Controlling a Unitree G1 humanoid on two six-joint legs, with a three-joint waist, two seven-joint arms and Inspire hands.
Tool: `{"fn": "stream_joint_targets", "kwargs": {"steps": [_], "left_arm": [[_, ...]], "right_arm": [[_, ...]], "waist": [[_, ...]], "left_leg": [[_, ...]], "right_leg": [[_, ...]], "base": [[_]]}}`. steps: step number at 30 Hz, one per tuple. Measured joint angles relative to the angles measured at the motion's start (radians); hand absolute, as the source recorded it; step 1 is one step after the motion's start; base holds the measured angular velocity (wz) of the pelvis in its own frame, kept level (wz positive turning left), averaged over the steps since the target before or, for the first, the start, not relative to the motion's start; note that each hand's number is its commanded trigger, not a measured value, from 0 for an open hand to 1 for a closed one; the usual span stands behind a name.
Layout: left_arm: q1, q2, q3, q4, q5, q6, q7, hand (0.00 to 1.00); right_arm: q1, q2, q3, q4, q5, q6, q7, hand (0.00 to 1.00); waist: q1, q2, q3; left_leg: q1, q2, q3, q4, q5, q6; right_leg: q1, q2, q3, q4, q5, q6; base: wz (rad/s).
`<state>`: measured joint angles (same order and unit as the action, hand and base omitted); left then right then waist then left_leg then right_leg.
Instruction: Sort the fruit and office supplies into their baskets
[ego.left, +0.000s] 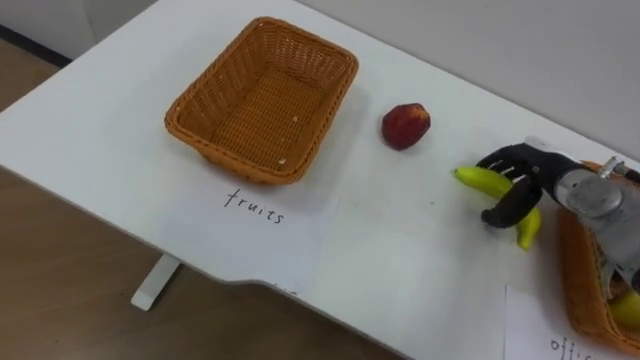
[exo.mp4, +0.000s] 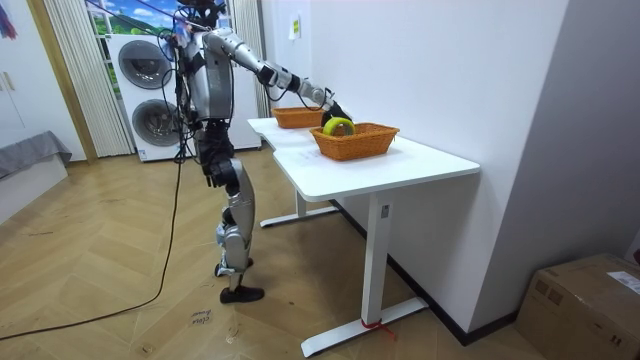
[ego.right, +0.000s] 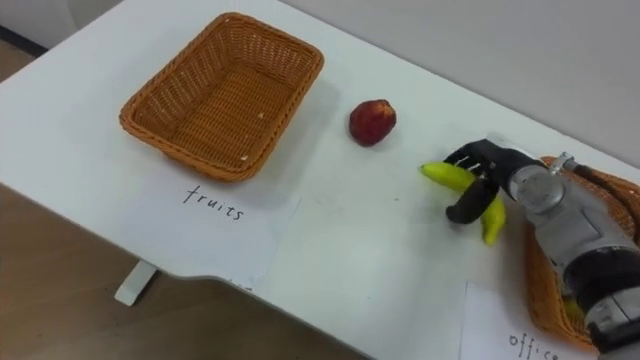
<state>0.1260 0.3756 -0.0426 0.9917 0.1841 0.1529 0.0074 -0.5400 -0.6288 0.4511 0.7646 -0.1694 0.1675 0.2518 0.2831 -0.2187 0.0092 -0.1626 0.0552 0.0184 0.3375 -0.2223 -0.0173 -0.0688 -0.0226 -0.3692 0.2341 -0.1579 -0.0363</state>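
This is a home, a laundry corner by the look of it. Well behind my fingers (ego.left: 507, 157) a stacked washer and dryer (exo.mp4: 145, 92) stand beside long curtains (exo.mp4: 68, 80). Far below them lies herringbone wood floor (exo.mp4: 120, 260), and right under them a white desk (exo.mp4: 430, 165).

Near table (ego.left: 400, 270) left end, basket (ego.left: 262, 98); right of it, apple (ego.left: 405, 126); farther right, banana (ego.left: 484, 181); at right edge, second basket (ego.left: 580, 290).
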Motion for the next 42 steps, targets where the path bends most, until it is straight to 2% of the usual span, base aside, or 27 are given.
{"fn": "stream_joint_targets", "kwargs": {"steps": [5, 12, 18, 19, 20, 24, 26, 28, 31, 34, 35, 36, 42], "left_arm": [[0.001, 0.012, 0.000, 0.000, -0.025, -0.001, -0.012, 0.00], [0.004, 0.013, 0.000, 0.014, -0.026, -0.003, -0.025, 0.00], [0.019, 0.013, 0.005, 0.018, -0.017, -0.001, -0.041, 0.00], [0.020, 0.013, 0.011, 0.017, -0.016, -0.001, -0.041, 0.00], [0.036, 0.012, 0.034, 0.017, -0.015, -0.001, -0.041, 0.00], [0.080, 0.016, 0.095, 0.017, -0.014, -0.001, -0.040, 0.00], [0.092, 0.016, 0.102, 0.019, -0.014, -0.001, -0.040, 0.00], [0.095, 0.015, 0.104, 0.019, -0.014, -0.001, -0.038, 0.00], [0.101, 0.010, 0.108, 0.016, -0.013, -0.002, -0.039, 0.00], [0.105, -0.002, 0.109, 0.006, -0.012, -0.002, -0.038, 0.00], [0.112, -0.007, 0.110, 0.000, -0.012, -0.001, -0.038, 0.00], [0.123, -0.008, 0.113, -0.009, -0.013, -0.001, -0.036, 0.00], [0.154, -0.013, 0.122, -0.045, -0.013, -0.001, -0.018, 0.00]], "right_arm": [[0.012, 0.000, -0.001, -0.001, -0.001, 0.007, 0.022, 1.00], [0.019, -0.003, -0.001, -0.029, -0.001, 0.008, 0.045, 1.00], [0.053, -0.003, -0.001, -0.121, -0.062, 0.015, 0.093, 1.00], [0.055, -0.004, -0.001, -0.139, -0.080, 0.024, 0.108, 1.00], [0.060, -0.004, -0.002, -0.167, -0.092, 0.032, 0.122, 1.00], [0.063, -0.005, -0.032, -0.273, -0.151, 0.030, 0.153, 1.00], [0.075, -0.013, -0.060, -0.315, -0.154, 0.036, 0.155, 1.00], [0.096, -0.024, -0.090, -0.377, -0.155, 0.036, 0.164, 1.00], [0.116, -0.024, -0.130, -0.445, -0.155, 0.029, 0.171, 1.00], [0.122, -0.024, -0.160, -0.487, -0.154, 0.028, 0.176, 1.00], [0.123, -0.024, -0.171, -0.496, -0.157, 0.031, 0.176, 1.00], [0.130, -0.023, -0.176, -0.515, -0.168, 0.031, 0.175, 1.00], [0.142, -0.023, -0.205, -0.595, -0.172, 0.032, 0.172, 1.00]], "waist": [[-0.001, -0.004, -0.0010], [-0.006, -0.007, 0.0009], [-0.011, -0.003, 0.0047], [-0.014, -0.007, 0.0011], [-0.014, -0.006, 0.0019], [-0.065, -0.005, 0.0013], [-0.076, -0.004, 0.0013], [-0.085, -0.005, -0.0031], [-0.091, 0.006, -0.0015], [-0.095, 0.024, -0.0058], [-0.097, 0.034, -0.0037], [-0.105, 0.039, -0.0074], [-0.116, 0.037, -0.0101]], "left_leg": [[0.002, 0.000, 0.003, 0.001, 0.000, 0.000], [0.006, 0.000, 0.009, 0.000, 0.000, 0.000], [0.042, 0.000, 0.017, -0.012, -0.001, 0.001], [0.049, 0.000, 0.019, -0.014, 0.000, 0.001], [0.057, -0.001, 0.022, -0.018, 0.000, 0.000], [0.079, -0.008, 0.012, -0.029, 0.000, 0.000], [0.088, -0.011, 0.008, -0.034, 0.000, 0.001], [0.095, -0.012, 0.005, -0.038, 0.000, 0.001], [0.122, -0.012, 0.004, -0.046, 0.000, 0.001], [0.141, -0.015, 0.004, -0.068, 0.002, 0.003], [0.155, -0.016, 0.005, -0.072, 0.002, 0.003], [0.166, -0.018, 0.006, -0.082, 0.003, 0.004], [0.199, -0.020, 0.011, -0.102, 0.007, 0.003]], "right_leg": [[0.000, 0.000, -0.001, 0.000, 0.000, 0.000], [0.001, -0.001, 0.002, 0.002, 0.000, 0.000], [0.028, -0.003, 0.007, 0.001, 0.000, 0.001], [0.033, -0.003, 0.009, 0.000, 0.000, 0.001], [0.039, -0.002, 0.011, -0.003, -0.001, 0.001], [0.077, -0.001, 0.008, -0.037, -0.001, 0.001], [0.089, 0.000, 0.009, -0.048, 0.000, 0.004], [0.093, 0.000, 0.009, -0.048, 0.000, 0.005], [0.116, 0.000, 0.009, -0.048, 0.000, 0.006], [0.127, -0.004, 0.010, -0.047, -0.001, 0.008], [0.139, -0.005, 0.010, -0.047, -0.003, 0.012], [0.146, -0.007, 0.010, -0.045, -0.006, 0.017], [0.167, -0.012, 0.019, -0.045, -0.010, 0.021]], "base": [[-0.01], [-0.02], [-0.02], [-0.06], [-0.04], [0.07], [0.08], [0.03], [0.01], [-0.04], [-0.04], [0.00], [-0.03]]}}
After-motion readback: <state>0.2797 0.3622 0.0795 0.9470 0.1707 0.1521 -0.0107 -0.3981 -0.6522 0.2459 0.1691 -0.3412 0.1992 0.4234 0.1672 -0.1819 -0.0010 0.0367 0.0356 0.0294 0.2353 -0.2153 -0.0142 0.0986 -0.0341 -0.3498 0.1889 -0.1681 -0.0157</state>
